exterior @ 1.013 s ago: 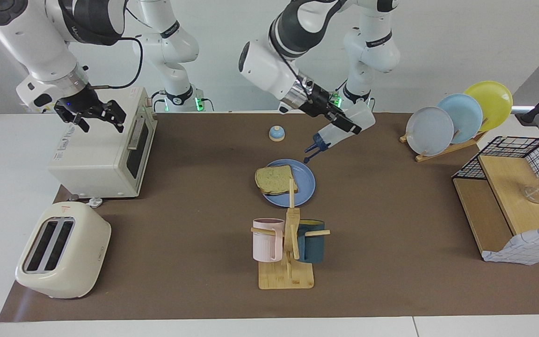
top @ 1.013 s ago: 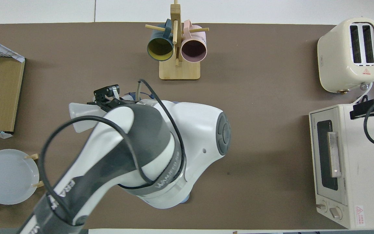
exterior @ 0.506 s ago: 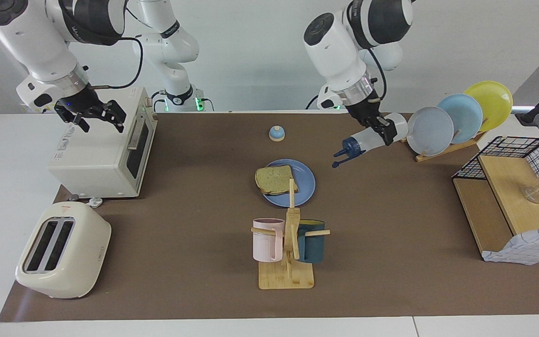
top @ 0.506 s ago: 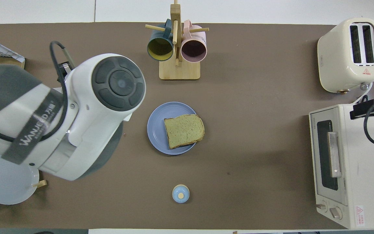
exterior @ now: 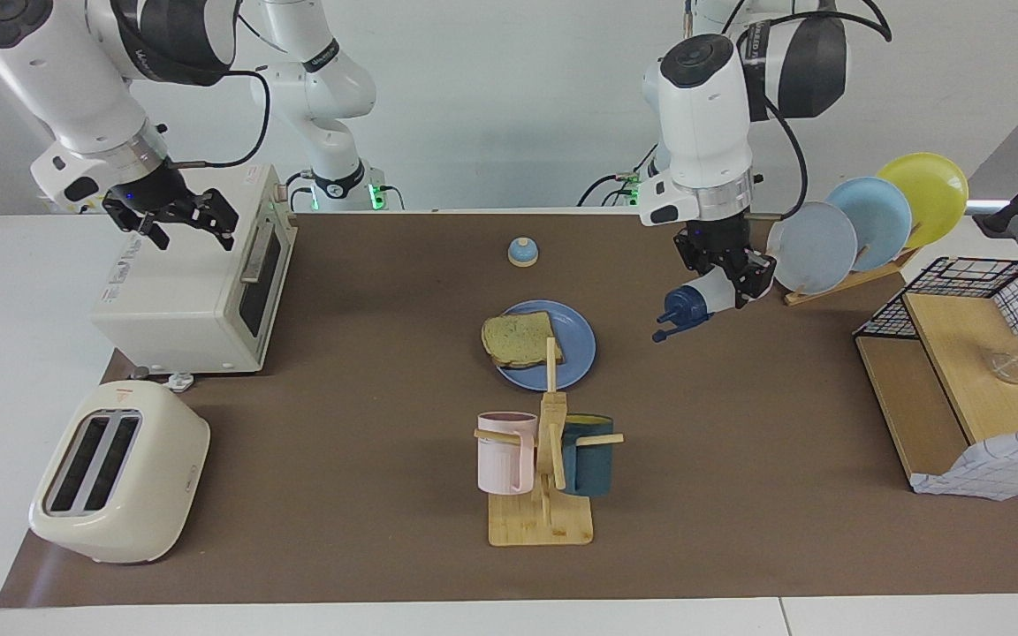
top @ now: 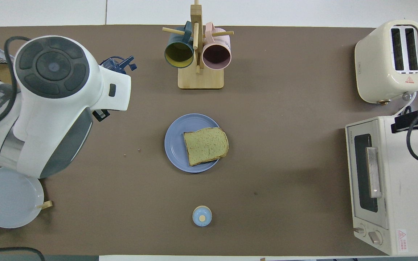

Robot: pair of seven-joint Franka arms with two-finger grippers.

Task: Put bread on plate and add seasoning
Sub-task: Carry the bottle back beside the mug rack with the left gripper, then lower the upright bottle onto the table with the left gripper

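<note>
Left gripper pinching seasoning, bottle body mostly hidden under its arm overhead.

We see both views brightly and evenly lit, with diffuse light from above and no dim corners. Shadows on the brown tabletop are soft and short: a faint one under the mug rack, another beside the toaster, a pale one along the oven. Mild glare sits on the white arm shell that fills one side of the overhead view, and that close shell looks slightly soft while the tabletop beneath stays sharp. In the facing view we find the wall near washed out. Straight mat edges show little bending toward the borders
</note>
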